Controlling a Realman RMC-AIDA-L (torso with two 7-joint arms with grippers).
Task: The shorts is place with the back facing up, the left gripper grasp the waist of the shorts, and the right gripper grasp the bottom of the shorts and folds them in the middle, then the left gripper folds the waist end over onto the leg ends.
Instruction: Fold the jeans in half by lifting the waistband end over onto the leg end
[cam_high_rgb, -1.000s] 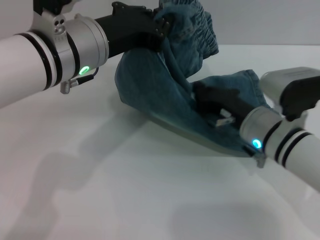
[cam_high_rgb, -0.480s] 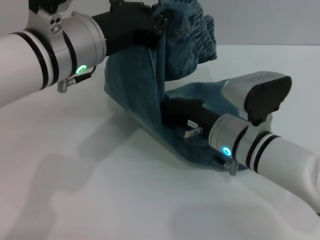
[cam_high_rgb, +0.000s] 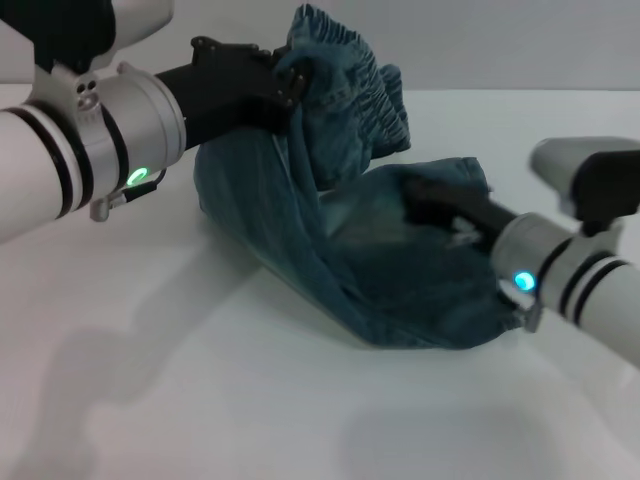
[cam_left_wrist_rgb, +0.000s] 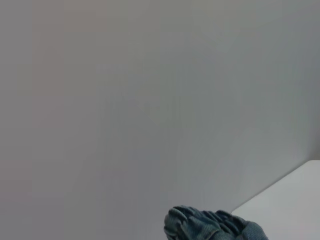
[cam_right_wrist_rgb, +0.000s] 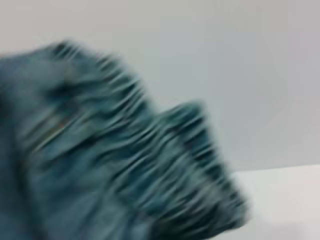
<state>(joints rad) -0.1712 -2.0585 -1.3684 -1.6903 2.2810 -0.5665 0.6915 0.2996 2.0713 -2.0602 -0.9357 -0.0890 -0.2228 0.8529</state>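
Denim shorts (cam_high_rgb: 390, 270) mid-fold on white bench (cam_high_rgb: 200, 400), waist lifted high.

Left hand (cam_high_rgb: 290, 85) clamped on the ruffled waist of the shorts (cam_high_rgb: 350, 80), raised above the far side of the bench, fabric hanging from it in a long drape down to the surface. Right hand (cam_high_rgb: 420, 200) low over the crumpled lower half near the bottom of the shields' hem side, pressed into the denim; whether its fingers grip cloth cannot be told. Leg ends (cam_high_rgb: 450, 320) bunched on the bench beside the right arm, hems not clearly readable. Best handled, by the look of it, with the waist kept taut and carried smoothly over toward the leg ends, lowered only once the drape hangs flat, the lower cloth pinned against sliding.
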